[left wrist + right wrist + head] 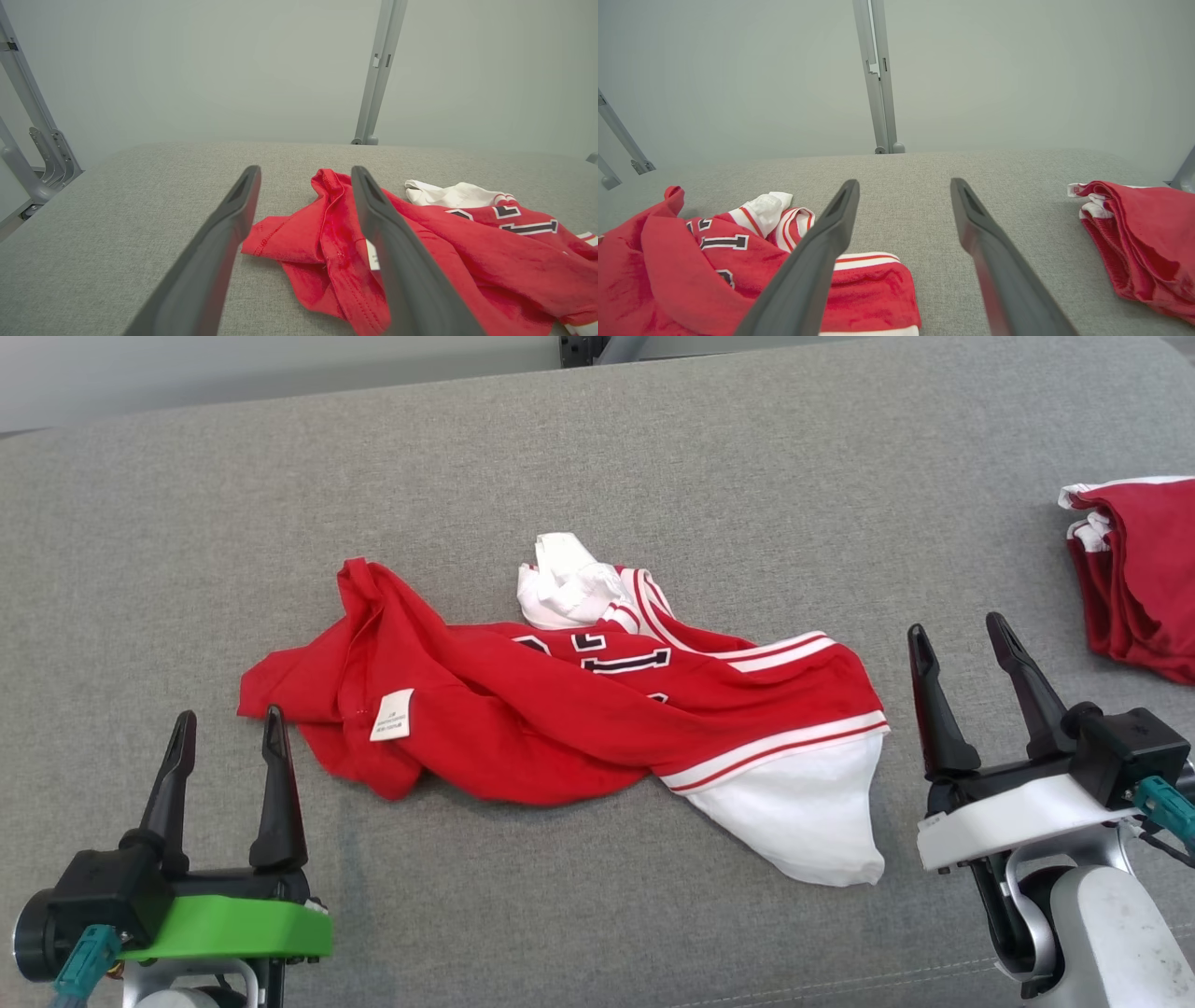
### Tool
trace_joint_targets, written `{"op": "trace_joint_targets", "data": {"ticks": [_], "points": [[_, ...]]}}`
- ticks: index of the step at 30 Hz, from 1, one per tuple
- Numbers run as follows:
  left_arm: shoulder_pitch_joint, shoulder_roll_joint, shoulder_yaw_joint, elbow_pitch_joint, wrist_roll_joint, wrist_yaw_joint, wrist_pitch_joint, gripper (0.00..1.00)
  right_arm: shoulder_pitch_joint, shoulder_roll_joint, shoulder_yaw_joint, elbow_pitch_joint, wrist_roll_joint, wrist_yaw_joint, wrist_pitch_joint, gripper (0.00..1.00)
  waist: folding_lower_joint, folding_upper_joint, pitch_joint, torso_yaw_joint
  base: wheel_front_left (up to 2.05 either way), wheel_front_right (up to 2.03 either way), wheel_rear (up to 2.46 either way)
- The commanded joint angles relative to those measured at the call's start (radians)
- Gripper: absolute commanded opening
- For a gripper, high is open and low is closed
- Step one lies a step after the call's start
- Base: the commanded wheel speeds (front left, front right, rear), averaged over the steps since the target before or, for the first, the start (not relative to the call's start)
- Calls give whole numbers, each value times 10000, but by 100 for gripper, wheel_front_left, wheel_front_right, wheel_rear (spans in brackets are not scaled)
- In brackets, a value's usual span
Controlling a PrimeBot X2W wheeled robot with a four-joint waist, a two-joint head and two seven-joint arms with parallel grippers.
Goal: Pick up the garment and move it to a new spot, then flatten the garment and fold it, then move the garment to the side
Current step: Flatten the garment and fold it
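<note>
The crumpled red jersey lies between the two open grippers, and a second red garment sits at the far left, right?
No: the head view shows the second red garment at the far right, past the right gripper. The crumpled red jersey lies between it and the left gripper, both open.

2 garments on the grey fabric-covered table [187, 523].
The crumpled red-and-white jersey garment [560, 728] lies at its middle; the folded red-and-white garment pile [1144, 579] lies well apart at the right edge. The left gripper [230, 711] is just before the jersey's left end, the right gripper [957, 623] between the 2 garments.
</note>
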Motion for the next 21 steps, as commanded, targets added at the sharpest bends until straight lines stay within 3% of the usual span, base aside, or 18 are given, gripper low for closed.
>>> {"op": "trace_joint_targets", "data": {"ticks": [1,4,11,21], "points": [[11,50,2,-12,40,3,23,100,63,-10,-26,-54,66,-5,32,100,0,0,15,-1,0,0,0],[-129,92,-91,50,-128,-161,217,100,51,2,-60,-92,65,-5,63,100,0,0,56,4,0,0,0],[-936,67,-501,481,-1311,-955,2011,100,-90,52,-23,-150,-9,-5,105,100,0,0,320,-38,0,0,0],[-1773,-130,-560,1951,-2266,-1569,2813,100,-207,145,-14,-31,19,-5,-22,100,0,0,740,-415,0,0,0]]}}
